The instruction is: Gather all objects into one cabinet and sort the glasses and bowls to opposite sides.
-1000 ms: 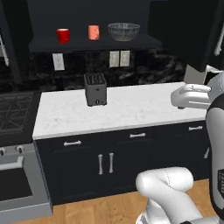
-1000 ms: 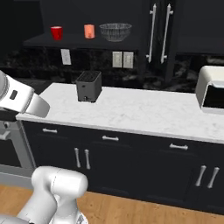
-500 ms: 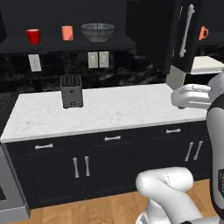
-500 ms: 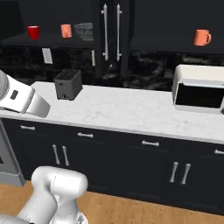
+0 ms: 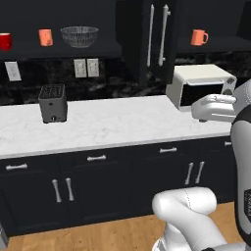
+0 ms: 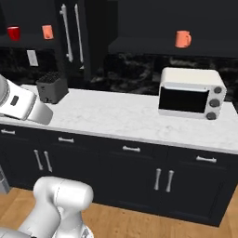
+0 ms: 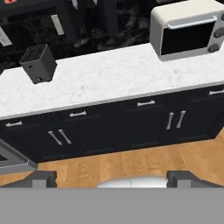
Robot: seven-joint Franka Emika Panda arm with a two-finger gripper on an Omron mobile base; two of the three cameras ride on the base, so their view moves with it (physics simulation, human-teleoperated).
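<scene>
Left base view: the whole scene is shifted leftward against the earlier pictures, so the camera is taken to have moved, not the things.
Red mug [image 5: 5,41]: seen at the left edge of the open shelf, with an orange mug [image 5: 45,37] beside it.
Mesh bowl [image 5: 79,36]: set on the same shelf, right of the orange mug, apart from it.
Second orange mug [image 5: 198,37]: placed on the right-hand shelf, above the toaster oven [image 5: 200,86], well apart from the others.
Wall cabinet [image 5: 156,37]: found between the two shelves, its bar handles vertical.
Toaster [image 5: 52,103]: stood on the white counter [image 5: 112,122].
Gripper [image 7: 112,178]: two dark fingertips are seen well apart in the hand view, nothing held between them; it is aimed at the lower cabinets.
</scene>
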